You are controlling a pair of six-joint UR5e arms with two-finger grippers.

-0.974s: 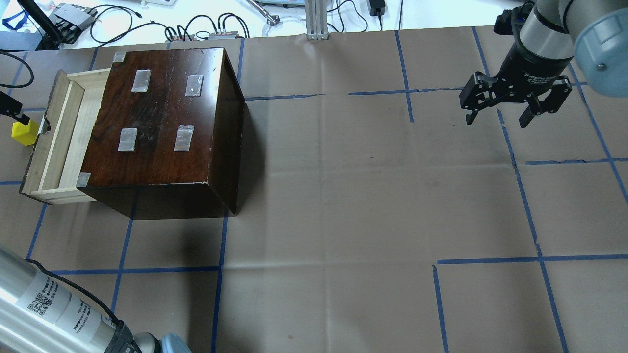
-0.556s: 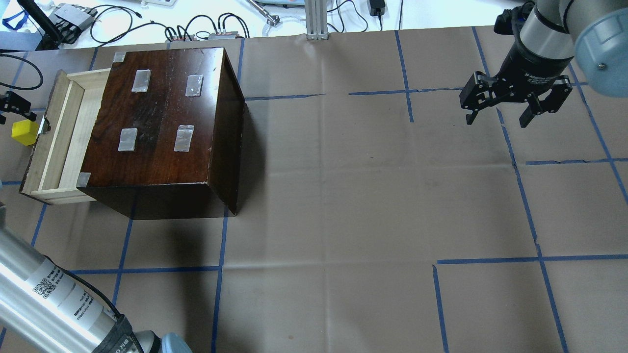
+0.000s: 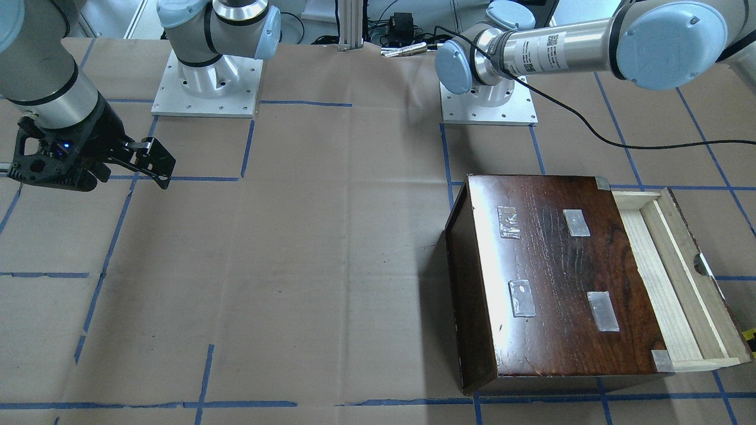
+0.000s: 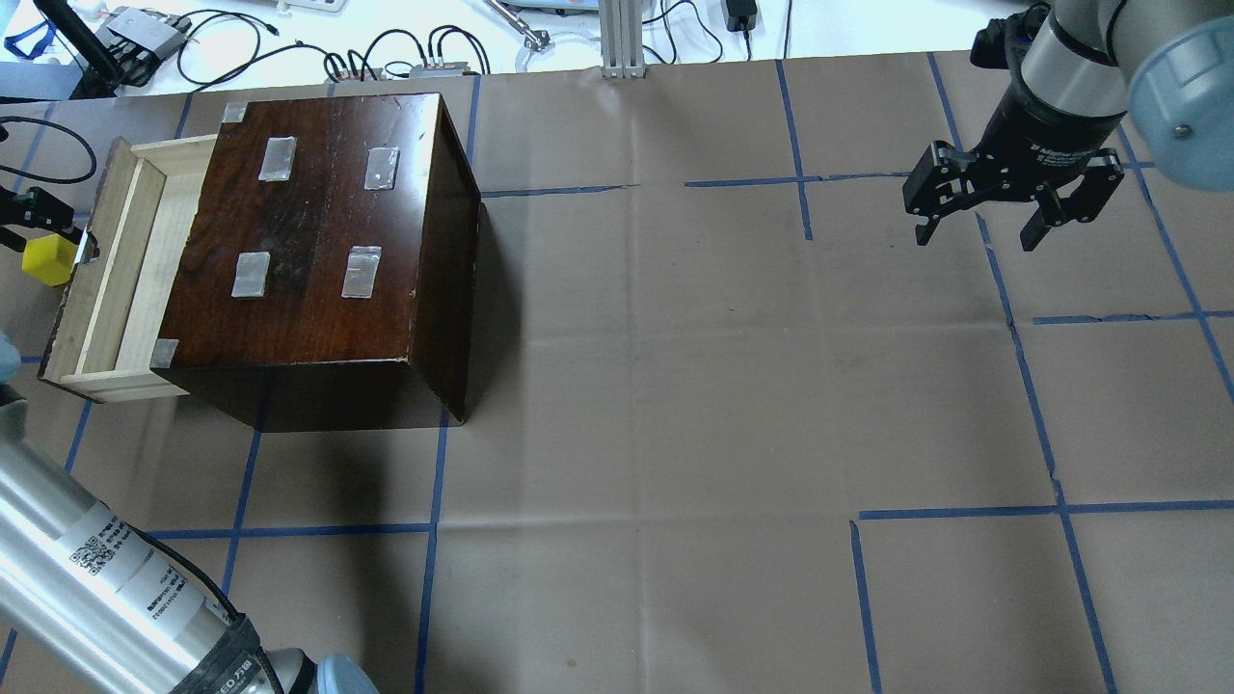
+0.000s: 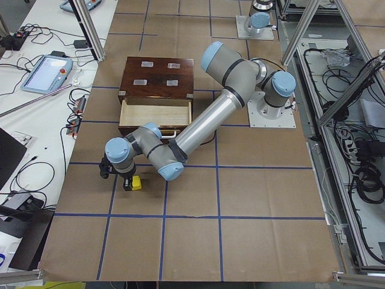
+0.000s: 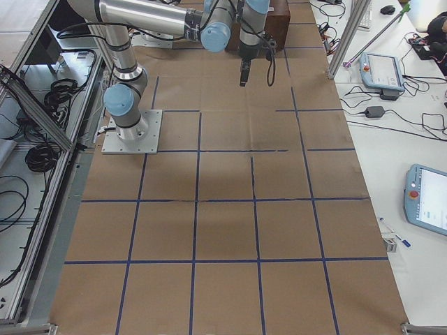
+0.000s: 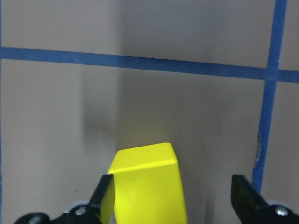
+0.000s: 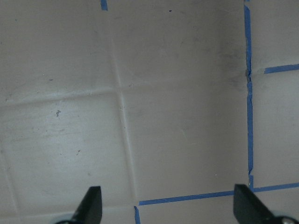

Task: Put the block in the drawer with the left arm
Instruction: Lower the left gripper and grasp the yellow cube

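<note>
The yellow block (image 7: 147, 186) sits on the paper-covered table, just outside the drawer's dark front; it also shows in the overhead view (image 4: 48, 260). My left gripper (image 7: 173, 184) is open around it: the block lies against one finger (image 7: 106, 191), and the other finger (image 7: 243, 191) stands well apart from it. The drawer (image 4: 116, 270) is pulled out of the dark-brown cabinet (image 4: 318, 231), and its pale wood tray shows nothing inside. My right gripper (image 4: 979, 231) is open and empty, hovering far off at the table's other end.
The left arm's cable (image 3: 590, 127) trails over the table behind the cabinet. Blue tape lines (image 4: 434, 530) grid the brown paper. Cables and devices (image 4: 405, 58) lie beyond the table's far edge.
My left gripper has shifted a little toward the drawer front and the left forearm has swung. The block stays in about the same spot. The right arm has not moved.
</note>
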